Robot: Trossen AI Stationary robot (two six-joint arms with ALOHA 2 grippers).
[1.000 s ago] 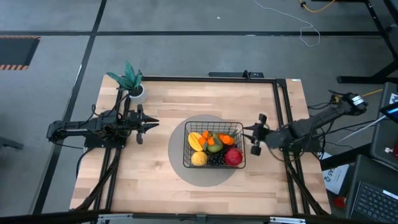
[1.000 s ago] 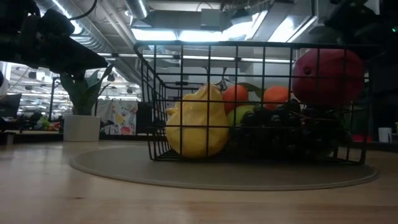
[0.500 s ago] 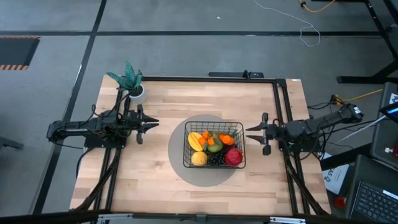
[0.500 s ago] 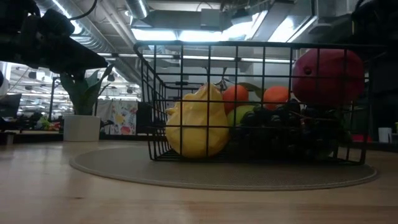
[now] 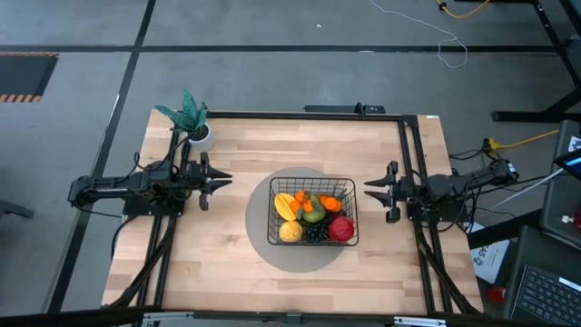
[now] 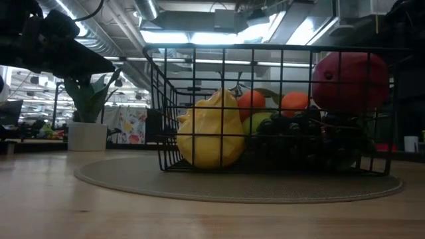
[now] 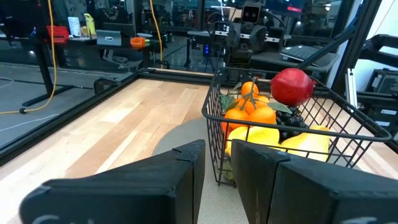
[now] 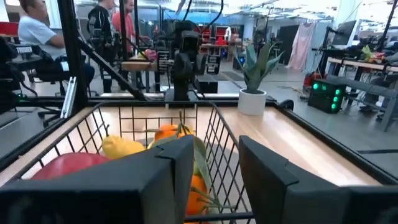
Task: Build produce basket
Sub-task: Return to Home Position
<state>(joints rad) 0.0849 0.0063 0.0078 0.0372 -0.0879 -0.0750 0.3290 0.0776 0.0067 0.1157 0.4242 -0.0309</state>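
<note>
Toward the 6 o'clock edge of the tabletop (image 5: 236, 272) only bare wood shows. At its centre the round grey mat (image 5: 259, 225) carries the basket (image 5: 270, 216), and the produce (image 5: 311, 218) lies heaped inside it, a red pomegranate (image 5: 341, 229) in its 4 o'clock corner. At the basket's 3 o'clock the right tool (image 5: 370, 188) has drawn back over the last second from just beside the wire wall to a short way off, its fingers a little apart and holding nothing. At 9 o'clock the left tool (image 5: 222, 182) has not moved and is likewise slightly parted and empty. Farther off, at 10 o'clock, stands the potted plant (image 5: 192, 123). With both arms clear, I judge the filling finished and only the homing left.
</note>
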